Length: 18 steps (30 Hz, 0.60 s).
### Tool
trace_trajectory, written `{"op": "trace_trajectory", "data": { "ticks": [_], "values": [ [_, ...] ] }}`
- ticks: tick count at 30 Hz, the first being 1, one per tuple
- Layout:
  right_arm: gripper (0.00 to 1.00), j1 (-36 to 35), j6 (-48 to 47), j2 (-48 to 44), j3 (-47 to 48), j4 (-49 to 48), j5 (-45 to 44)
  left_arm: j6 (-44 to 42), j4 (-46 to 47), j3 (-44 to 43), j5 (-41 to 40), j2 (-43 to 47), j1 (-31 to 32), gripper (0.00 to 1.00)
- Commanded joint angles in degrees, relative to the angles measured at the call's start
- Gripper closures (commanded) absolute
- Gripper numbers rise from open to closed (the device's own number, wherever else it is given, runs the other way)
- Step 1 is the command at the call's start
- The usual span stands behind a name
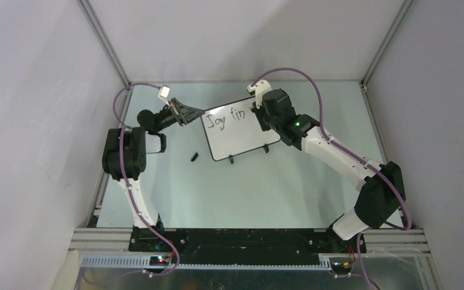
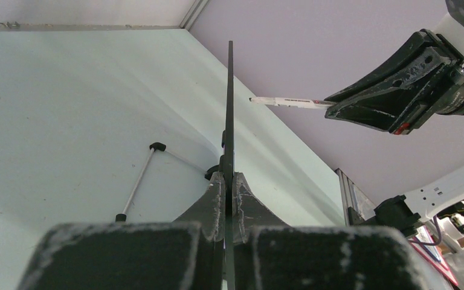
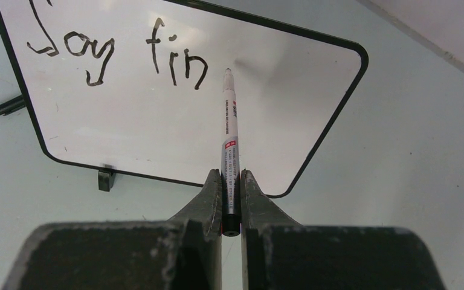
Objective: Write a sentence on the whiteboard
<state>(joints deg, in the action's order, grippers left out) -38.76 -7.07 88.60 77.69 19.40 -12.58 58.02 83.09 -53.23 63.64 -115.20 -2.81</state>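
Your left gripper is clamped on the left edge of the whiteboard, its fingers pinched flat against both faces of the thin frame. Treat the board as light and stiff but easy to tip. It stands tilted on small feet, so that edge grip looks like the right place to brace it against pen pressure. It sits near the far edge of the tabletop, about midway between the far corners.

The sentence reads "Joy fin" along the top of the board, so most of it is unwritten.

The marker pen is slim, hard and probably slick. It is gripped near its back end, which leaves a long lever, so press lightly. Your right gripper is closed on it. The tip is just right of the "n", but I cannot tell whether it touches.

Your left arm comes up along the left edge with its elbow raised and its forearm turned in toward the board. Your right arm stretches diagonally from the near right corner, wrist bent toward the board.
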Motion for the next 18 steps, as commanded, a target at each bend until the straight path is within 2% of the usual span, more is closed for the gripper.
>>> {"op": "trace_trajectory", "data": {
  "ticks": [1,18],
  "values": [
    [1.00,0.22,1.00,-0.66,0.55,-2.06,0.95,-0.63,4.36,-0.26,1.39,1.42,0.16,1.00],
    [1.00,0.09,0.74,2.15,1.39,-2.52,1.53,-0.63,4.36,-0.26,1.23,1.36,0.17,1.00]
  ]
}}
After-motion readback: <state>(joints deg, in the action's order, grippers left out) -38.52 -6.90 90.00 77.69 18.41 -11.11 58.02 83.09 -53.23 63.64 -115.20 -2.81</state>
